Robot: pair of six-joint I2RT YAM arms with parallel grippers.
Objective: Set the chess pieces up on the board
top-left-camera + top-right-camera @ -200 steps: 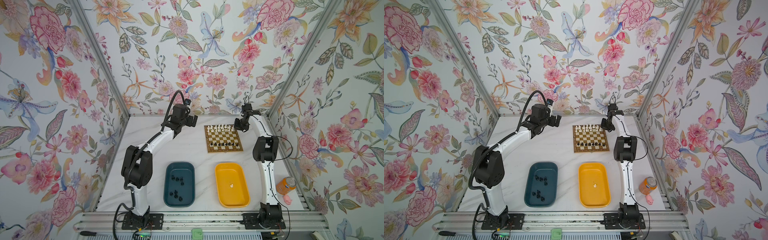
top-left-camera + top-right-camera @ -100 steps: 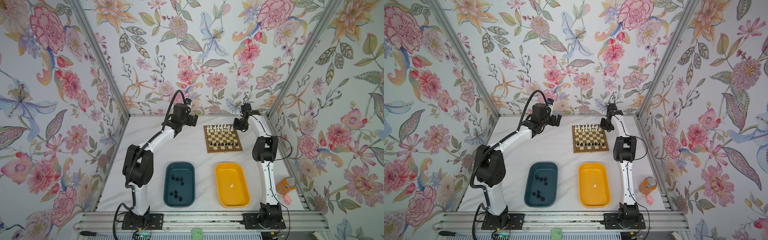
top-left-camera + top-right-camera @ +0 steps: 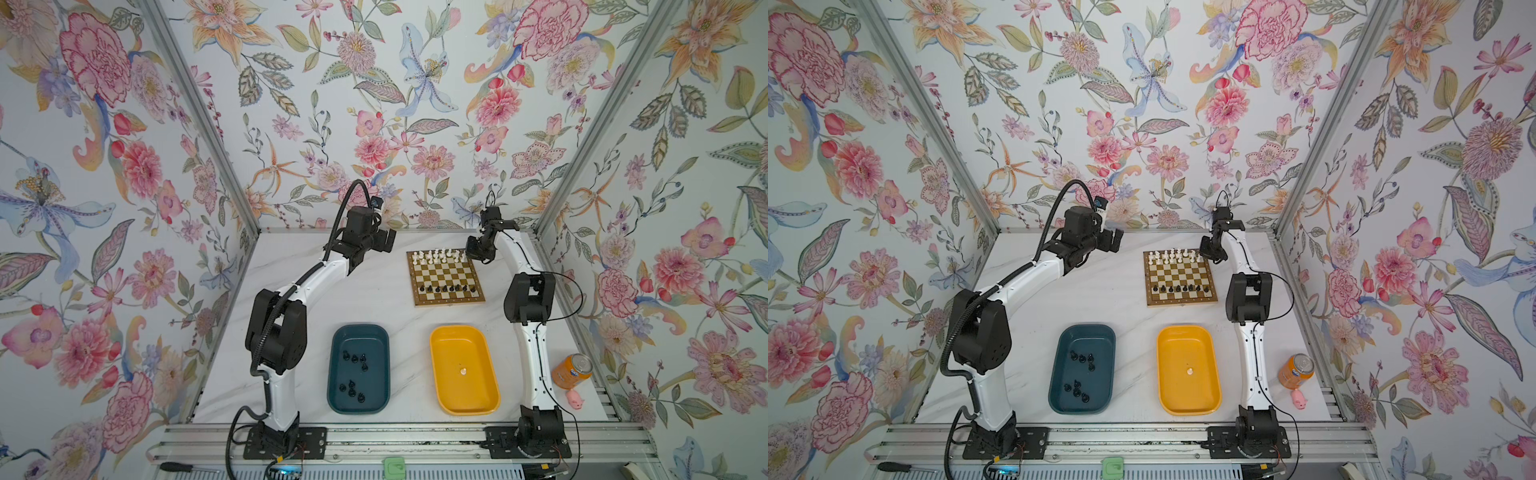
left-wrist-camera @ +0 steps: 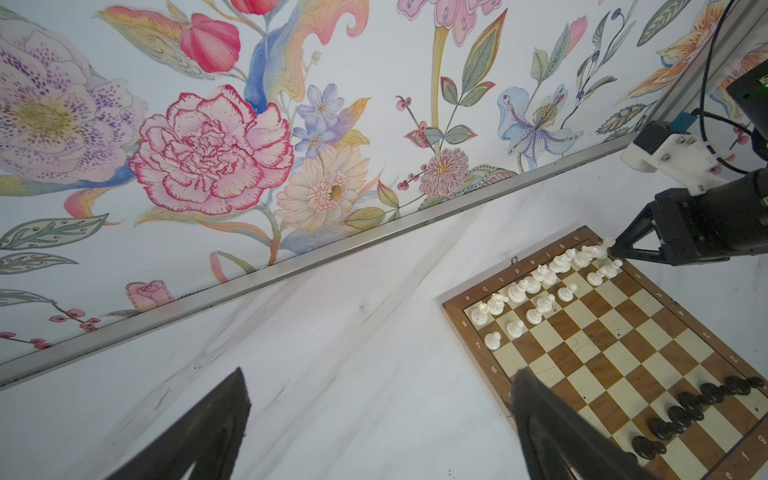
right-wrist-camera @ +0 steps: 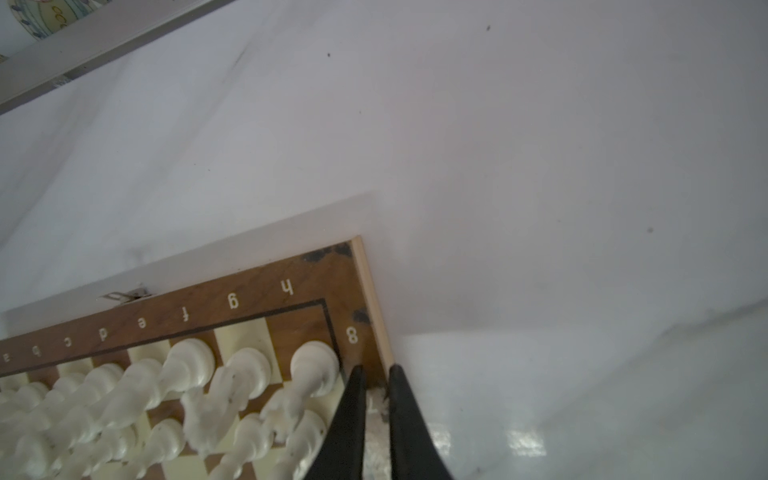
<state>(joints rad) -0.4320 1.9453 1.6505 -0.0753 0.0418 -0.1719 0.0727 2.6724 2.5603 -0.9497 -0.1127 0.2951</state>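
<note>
The board lies at the table's far right. White chess pieces fill its far rows, and a row of black ones stands near its front. My right gripper hangs over the board's far right corner by the 8 mark. It is nearly shut, with nothing held between its fingers. My left gripper hovers open and empty above the table, left of the board.
A teal tray with several black pieces sits front centre. Beside it a yellow tray holds one white piece. An orange can and a pink toy stand at the front right. The back wall is close behind the board.
</note>
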